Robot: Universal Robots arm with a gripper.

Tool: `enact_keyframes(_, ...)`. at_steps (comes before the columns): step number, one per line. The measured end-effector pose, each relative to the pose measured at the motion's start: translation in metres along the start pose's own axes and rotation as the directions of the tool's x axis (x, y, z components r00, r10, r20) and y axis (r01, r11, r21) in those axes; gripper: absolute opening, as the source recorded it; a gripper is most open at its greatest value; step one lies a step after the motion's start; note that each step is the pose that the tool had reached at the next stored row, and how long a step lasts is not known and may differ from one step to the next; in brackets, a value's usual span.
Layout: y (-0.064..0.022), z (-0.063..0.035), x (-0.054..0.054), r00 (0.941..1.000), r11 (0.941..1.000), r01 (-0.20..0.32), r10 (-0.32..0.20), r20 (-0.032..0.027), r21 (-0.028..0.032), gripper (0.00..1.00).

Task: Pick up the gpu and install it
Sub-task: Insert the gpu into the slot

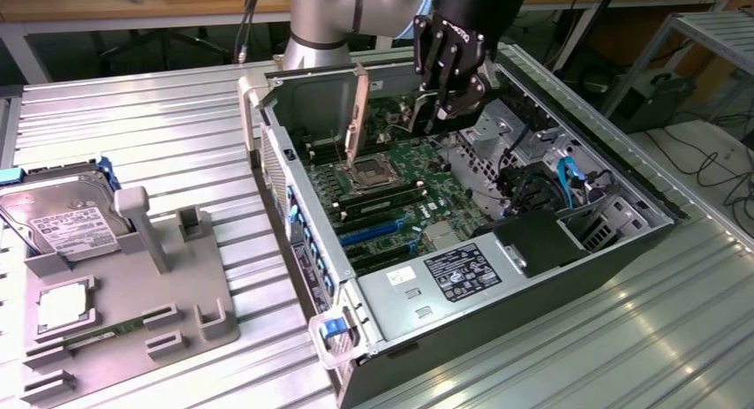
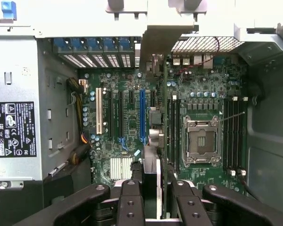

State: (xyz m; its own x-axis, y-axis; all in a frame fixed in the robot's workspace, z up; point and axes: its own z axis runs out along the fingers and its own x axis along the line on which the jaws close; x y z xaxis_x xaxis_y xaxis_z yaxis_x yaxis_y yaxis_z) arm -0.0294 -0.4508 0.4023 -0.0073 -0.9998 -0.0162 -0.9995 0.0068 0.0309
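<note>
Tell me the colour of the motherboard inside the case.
Green motherboard, best seen in the wrist view.

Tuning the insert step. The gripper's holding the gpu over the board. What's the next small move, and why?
Probably a slow, straight descent. The gripper is shut on the gpu, which hangs edge-on above the motherboard, parallel to the blue slot and close beside it. Whether it touches a slot yet I cannot tell.

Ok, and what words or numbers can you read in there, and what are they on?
"FC": a mark on the black label on the silver power supply; its other print is too small to read.
White label on the hard drive: too small to read.
Markings on the motherboard: too small to read.
</note>
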Motion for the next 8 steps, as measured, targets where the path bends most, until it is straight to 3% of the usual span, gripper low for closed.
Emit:
enact_keyframes(2,-0.0001,0.0017,0.0,1.0,1.0,0.0,0.0,-0.0003,0.0096,0.28)
enact_keyframes(8,-0.0001,0.0038,0.0001,1.0,1.0,0.0,0.0,-0.0003,0.0096,0.28)
